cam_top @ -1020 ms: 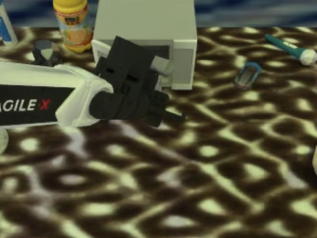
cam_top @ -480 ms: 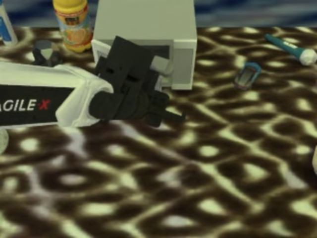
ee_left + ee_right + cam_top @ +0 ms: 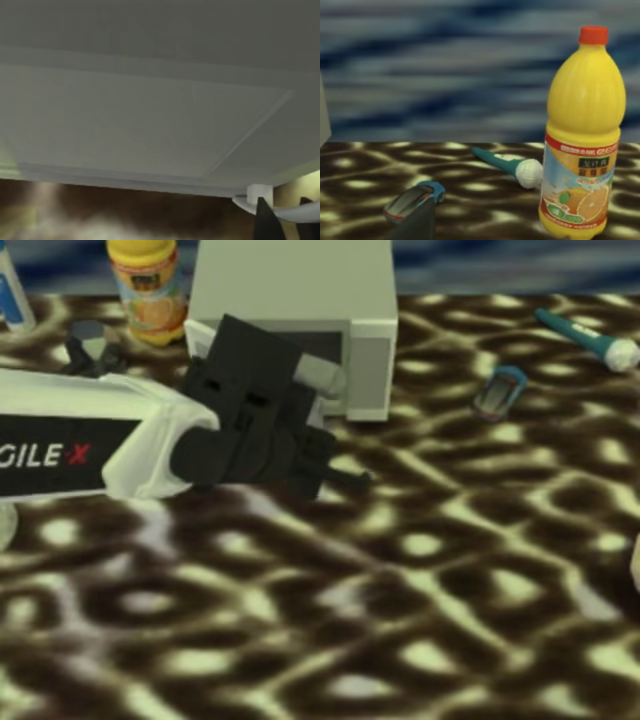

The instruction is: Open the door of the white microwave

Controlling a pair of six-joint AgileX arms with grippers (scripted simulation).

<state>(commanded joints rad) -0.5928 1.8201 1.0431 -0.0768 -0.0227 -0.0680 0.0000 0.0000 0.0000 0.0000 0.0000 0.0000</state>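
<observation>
Left hand (image 3: 325, 380) at door (image 3: 150, 125) handle — white microwave (image 3: 300, 285)

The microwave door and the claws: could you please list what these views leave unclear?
- Top view: the left claw covers the door handle, so any grip is hidden.
- Left wrist view: the white microwave fills the picture; claw tips cut off at the edge.
- Right claw: not in the top view.
</observation>
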